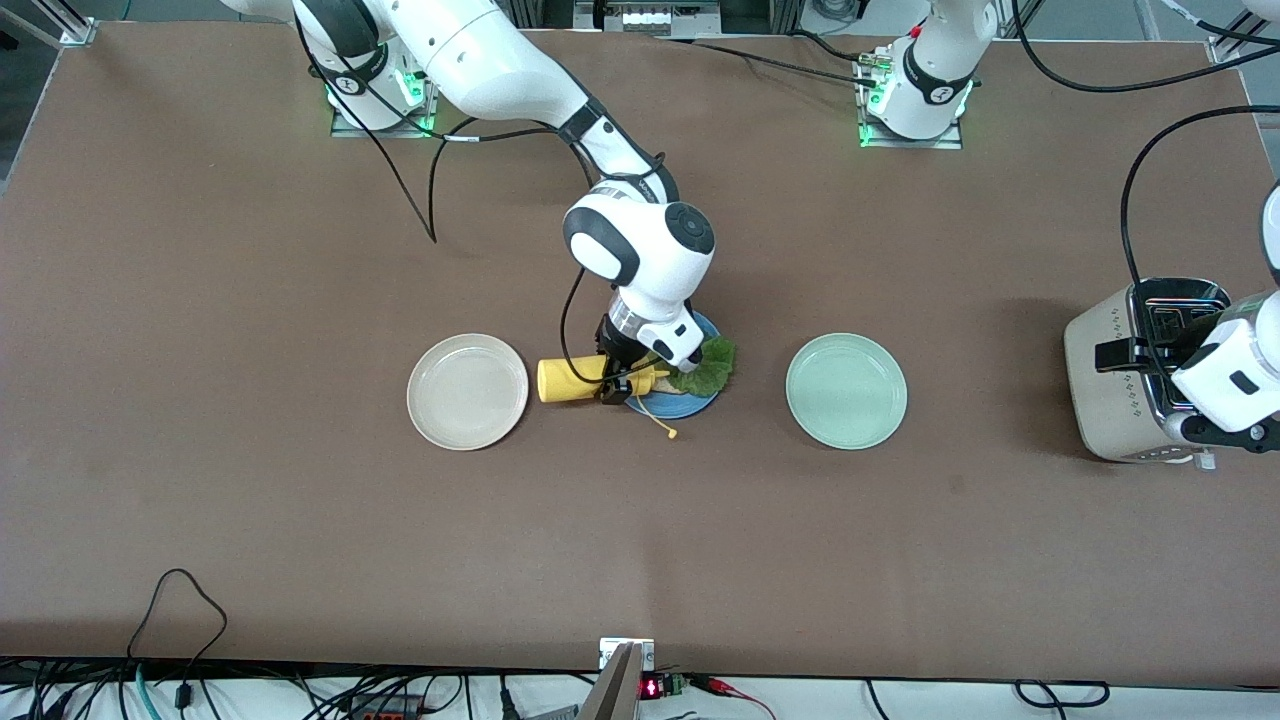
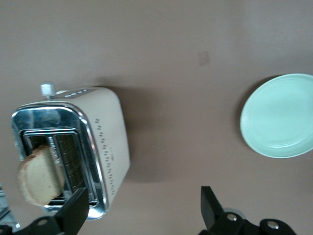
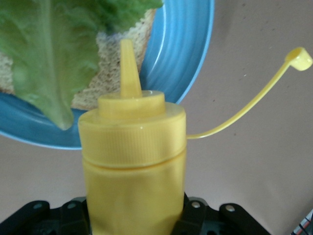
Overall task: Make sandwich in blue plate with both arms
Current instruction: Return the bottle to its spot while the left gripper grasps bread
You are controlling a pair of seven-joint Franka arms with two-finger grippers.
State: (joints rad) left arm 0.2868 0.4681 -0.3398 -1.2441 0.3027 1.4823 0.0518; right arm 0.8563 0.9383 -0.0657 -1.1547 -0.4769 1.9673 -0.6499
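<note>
**Mustard bottle tipped at the half-built sandwich while the second slice waits in the toaster**

At the centre of the front view, the right tool (image 1: 622, 385) pinches a yellow squeeze bottle (image 1: 575, 379) lying nearly flat, nozzle aimed at the blue plate (image 1: 700, 402). That tilt probably serves to squirt sauce on the filling. In the right wrist view the nozzle points at a bread slice (image 3: 105, 73) with a green lettuce leaf (image 3: 46, 54) on it, both on the plate; the bottle's open cap (image 3: 298, 58) dangles on its strap clear of the rim.

At the right edge of the front view, the left tool (image 2: 142, 213) hangs spread wide over the toaster (image 1: 1125, 385), holding nothing. A second bread slice (image 2: 40, 175) stands up out of the slot, well placed for picking.

A beige plate (image 1: 467, 391) and a pale green plate (image 1: 846, 390) flank the blue one on the bench (image 1: 300, 520); neither seems to block anything.
</note>
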